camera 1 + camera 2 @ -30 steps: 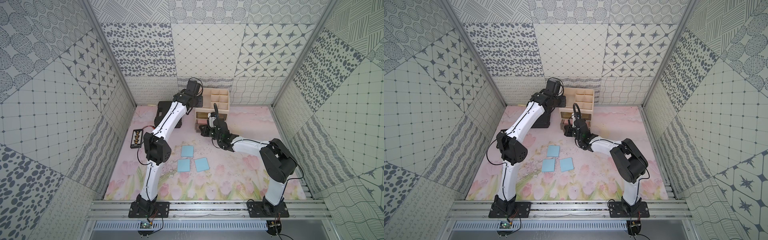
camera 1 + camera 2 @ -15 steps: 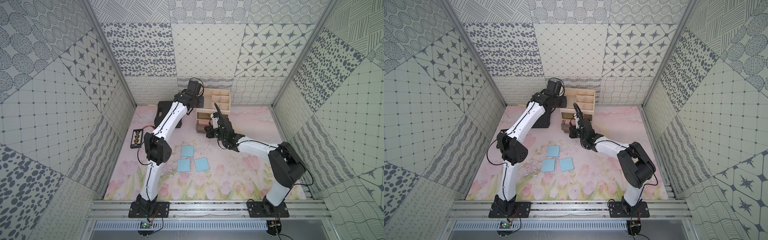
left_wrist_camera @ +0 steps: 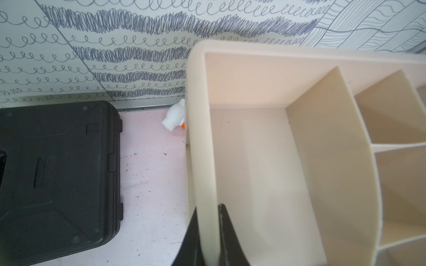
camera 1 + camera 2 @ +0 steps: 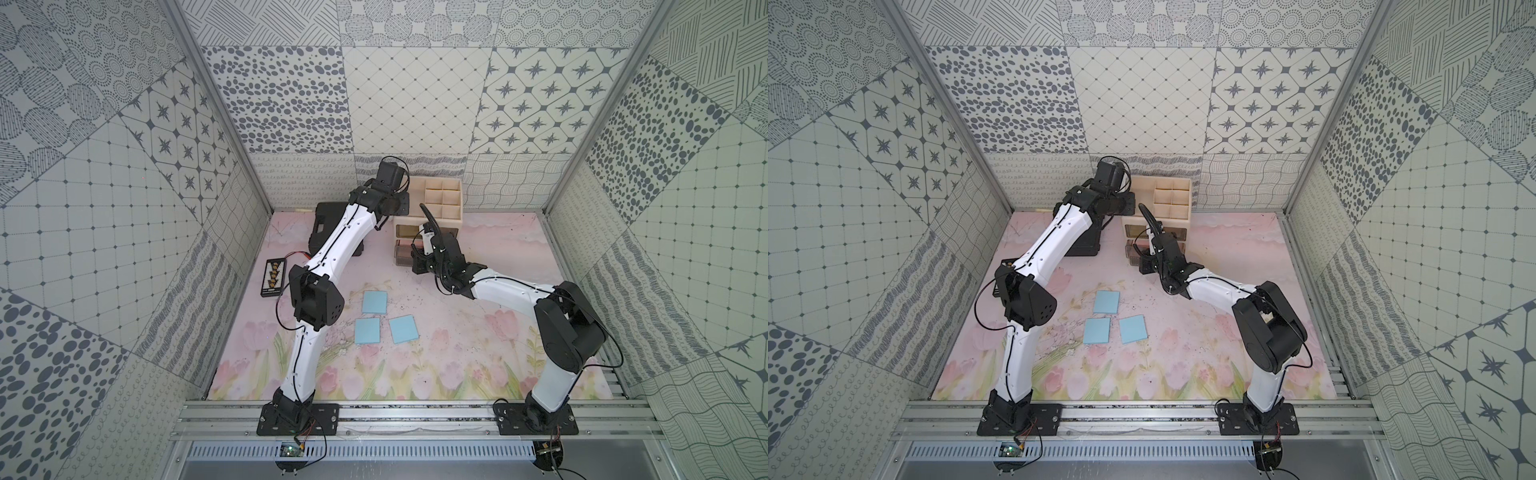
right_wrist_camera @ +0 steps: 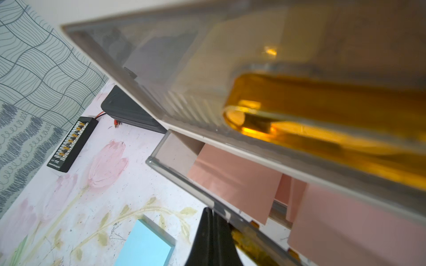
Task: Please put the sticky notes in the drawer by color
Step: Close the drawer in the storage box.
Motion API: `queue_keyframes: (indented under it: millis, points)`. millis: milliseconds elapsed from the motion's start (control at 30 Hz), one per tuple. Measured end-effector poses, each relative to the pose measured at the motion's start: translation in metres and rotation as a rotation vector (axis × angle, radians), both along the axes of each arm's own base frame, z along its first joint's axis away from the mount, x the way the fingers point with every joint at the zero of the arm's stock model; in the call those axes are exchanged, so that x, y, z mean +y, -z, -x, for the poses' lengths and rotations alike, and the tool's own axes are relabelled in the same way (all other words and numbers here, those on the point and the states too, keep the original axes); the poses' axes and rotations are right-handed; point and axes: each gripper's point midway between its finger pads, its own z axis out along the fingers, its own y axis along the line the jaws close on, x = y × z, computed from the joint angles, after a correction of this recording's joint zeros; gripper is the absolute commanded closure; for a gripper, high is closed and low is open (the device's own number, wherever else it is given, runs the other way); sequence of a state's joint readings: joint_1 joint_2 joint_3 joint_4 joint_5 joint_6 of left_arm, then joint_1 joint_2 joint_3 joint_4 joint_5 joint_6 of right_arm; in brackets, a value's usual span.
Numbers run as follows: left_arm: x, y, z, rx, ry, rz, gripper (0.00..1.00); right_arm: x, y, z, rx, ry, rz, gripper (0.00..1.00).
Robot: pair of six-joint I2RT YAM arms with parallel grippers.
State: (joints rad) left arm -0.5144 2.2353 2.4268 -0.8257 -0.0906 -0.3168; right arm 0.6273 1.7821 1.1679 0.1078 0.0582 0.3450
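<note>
Three light blue sticky notes (image 4: pixel 374 302) (image 4: pixel 1106 301) lie on the mat in both top views; one (image 5: pixel 147 248) shows in the right wrist view. The cream drawer cabinet (image 4: pixel 440 219) (image 4: pixel 1177 222) stands at the back. Its lowest drawer (image 5: pixel 184 182) is pulled out, with salmon-pink sticky notes (image 5: pixel 235 177) inside. A gold handle (image 5: pixel 322 115) shows on the drawer above. My left gripper (image 3: pixel 208 207) is shut on the cabinet's left top wall (image 3: pixel 198 138). My right gripper (image 5: pixel 213 209) is shut and empty, tips against the open drawer's front.
A flat black case (image 4: pixel 328 224) (image 3: pixel 57 172) lies left of the cabinet. A black connector strip (image 4: pixel 273 277) (image 5: pixel 71 142) sits by the left wall. A small white cap (image 3: pixel 174 117) lies behind the cabinet. Patterned walls close in three sides.
My right arm's elbow has swung outward to the right and its wrist has shifted a little at the drawers. The left arm and the blue notes have stayed put.
</note>
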Motion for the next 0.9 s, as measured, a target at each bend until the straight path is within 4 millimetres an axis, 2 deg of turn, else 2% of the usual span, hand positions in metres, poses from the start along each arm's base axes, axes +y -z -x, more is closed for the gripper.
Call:
queue_keyframes:
  millis: [100,200,233,267,333,367,400,433,533,633,733,900]
  points:
    - [0.000,0.000,0.000,0.000,-0.004,0.002,1.00,0.000,0.000,0.001,-0.013,-0.007,0.022,1.00]
    - [-0.001,0.001,0.001,0.004,-0.006,0.004,1.00,-0.002,0.000,0.006,-0.032,-0.020,0.008,0.87]
    - [-0.002,0.001,0.002,0.006,-0.005,0.004,1.00,-0.004,-0.002,0.010,-0.035,-0.024,0.004,0.81]
    - [-0.003,0.001,0.003,0.008,-0.004,0.006,1.00,-0.006,-0.004,0.016,-0.035,-0.030,-0.002,0.70]
    - [-0.005,0.001,0.005,0.014,-0.004,0.008,1.00,-0.012,-0.013,0.028,-0.043,-0.040,-0.021,0.42]
    - [-0.006,0.001,0.006,0.015,0.005,0.002,1.00,-0.019,-0.019,0.033,-0.053,-0.027,-0.027,0.36]
    - [-0.006,0.002,0.008,0.020,0.011,-0.003,1.00,-0.031,-0.026,0.040,-0.064,-0.013,-0.030,0.34]
    - [-0.006,0.003,0.009,0.021,0.017,-0.012,1.00,-0.044,-0.035,0.043,-0.088,0.019,-0.033,0.34]
    - [-0.005,0.003,0.011,0.024,0.034,-0.035,1.00,-0.076,-0.067,0.044,-0.169,0.107,-0.065,0.44]
    - [-0.004,0.003,0.011,0.024,0.038,-0.039,1.00,-0.088,-0.086,0.043,-0.217,0.150,-0.093,0.73]
    - [-0.004,0.003,0.012,0.026,0.041,-0.044,1.00,-0.087,-0.081,0.043,-0.205,0.160,-0.102,0.99]
    - [-0.003,0.004,0.013,0.029,0.043,-0.048,1.00,-0.079,-0.052,0.049,-0.116,0.141,-0.122,1.00]
